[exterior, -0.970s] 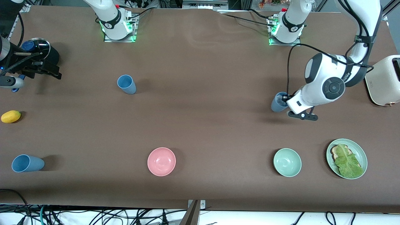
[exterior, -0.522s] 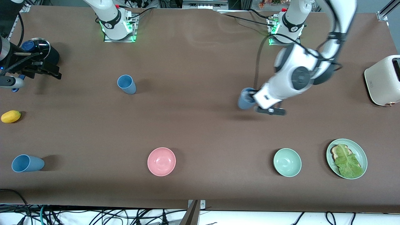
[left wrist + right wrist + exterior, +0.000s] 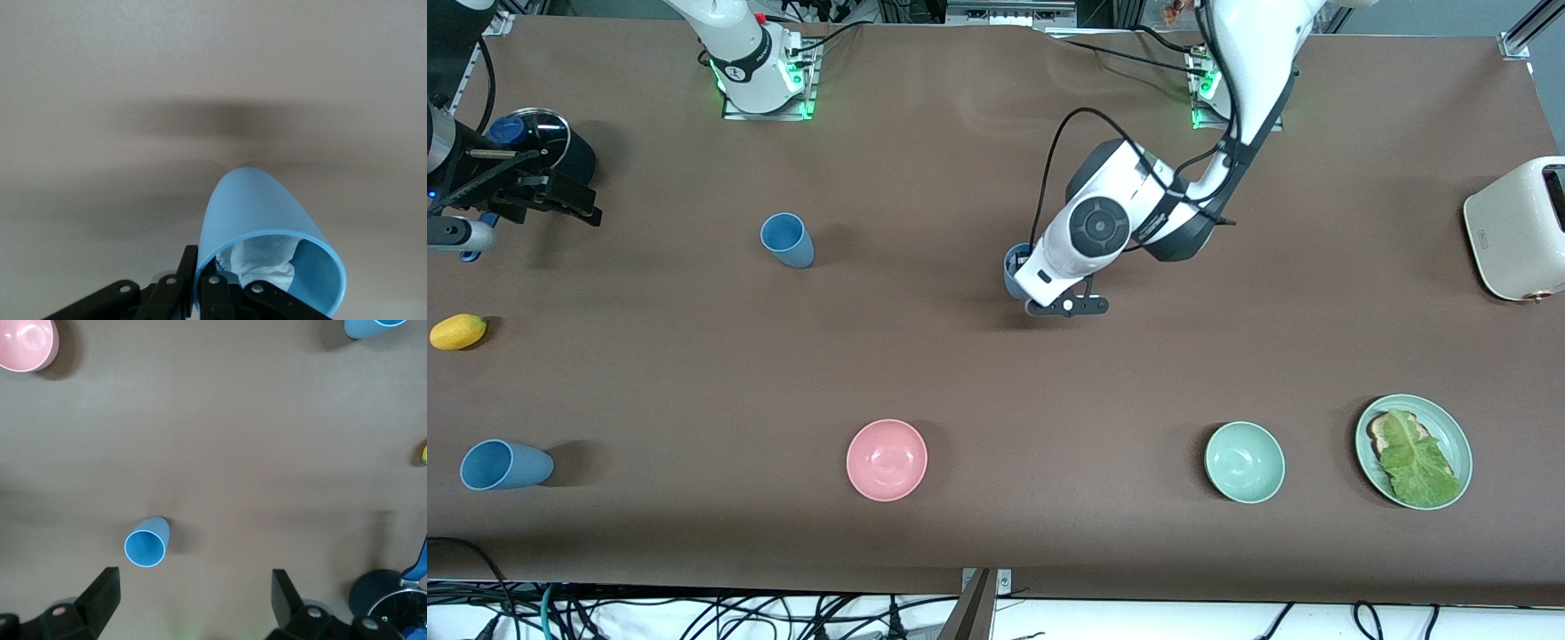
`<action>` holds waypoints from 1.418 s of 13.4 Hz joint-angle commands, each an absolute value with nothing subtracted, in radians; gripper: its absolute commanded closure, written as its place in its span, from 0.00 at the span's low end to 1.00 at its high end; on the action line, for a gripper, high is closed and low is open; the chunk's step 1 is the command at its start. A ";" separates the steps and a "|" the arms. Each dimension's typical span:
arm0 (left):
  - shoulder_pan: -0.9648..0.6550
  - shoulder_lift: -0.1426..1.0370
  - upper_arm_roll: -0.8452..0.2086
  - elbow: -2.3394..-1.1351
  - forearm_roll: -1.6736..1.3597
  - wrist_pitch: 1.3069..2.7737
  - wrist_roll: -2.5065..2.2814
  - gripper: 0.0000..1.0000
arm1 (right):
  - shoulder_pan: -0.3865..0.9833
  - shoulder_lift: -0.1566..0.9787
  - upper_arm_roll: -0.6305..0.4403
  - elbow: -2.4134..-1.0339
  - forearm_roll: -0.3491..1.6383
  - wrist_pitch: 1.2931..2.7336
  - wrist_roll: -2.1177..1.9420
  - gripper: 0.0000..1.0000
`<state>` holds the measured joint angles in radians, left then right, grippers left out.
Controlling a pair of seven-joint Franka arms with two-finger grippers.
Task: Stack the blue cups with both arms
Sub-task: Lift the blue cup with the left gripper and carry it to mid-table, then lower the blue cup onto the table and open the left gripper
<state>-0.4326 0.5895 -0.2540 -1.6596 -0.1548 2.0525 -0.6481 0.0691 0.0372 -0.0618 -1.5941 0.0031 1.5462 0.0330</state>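
Held tapered blue cup (image 3: 257, 213): smooth matt plastic, crumpled white paper inside.
Brown table cover (image 3: 978, 373): matt cloth.
Round pink bowl (image 3: 887, 460): slightly glossy.

Brown surface (image 3: 960, 373); matte blue cups (image 3: 787, 240), one (image 3: 267, 233) with a white patch inside; pink bowl (image 3: 887, 460); mint-green bowl (image 3: 1244, 462); yellow lemon (image 3: 458, 332).

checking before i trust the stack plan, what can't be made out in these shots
- Held blue cup: front view, mostly hidden by the left arm's wrist; the left gripper is clamped on its rim.
- White patch in that cup: left wrist view, crumpled paper, partly hidden.
- Right gripper: right wrist view, fingers cut off by the frame edge; it waits open above the table.
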 commanded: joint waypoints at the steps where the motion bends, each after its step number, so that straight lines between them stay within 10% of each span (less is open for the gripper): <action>1: -0.472 0.647 -0.239 -1.618 -0.135 2.034 -0.666 1.00 | 0.060 0.044 -0.061 -1.574 0.017 1.542 0.017 0.00; 4: -0.469 0.655 -0.241 -1.617 -0.101 2.036 -0.675 1.00 | 0.055 0.046 -0.061 -1.574 0.017 1.542 0.017 0.00; 5: -0.462 0.652 -0.239 -1.614 -0.106 2.036 -0.690 0.01 | 0.055 0.045 -0.061 -1.574 0.017 1.542 0.017 0.00; 19: -0.224 0.394 -0.244 -1.413 -0.020 1.585 -0.591 0.00 | 0.058 0.045 -0.058 -1.572 0.034 1.543 0.034 0.00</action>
<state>-0.2891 0.3977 -0.2320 -1.5072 -0.0435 1.6895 -0.6441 0.0654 0.0391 -0.0637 -1.5941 0.0070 1.5468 0.0338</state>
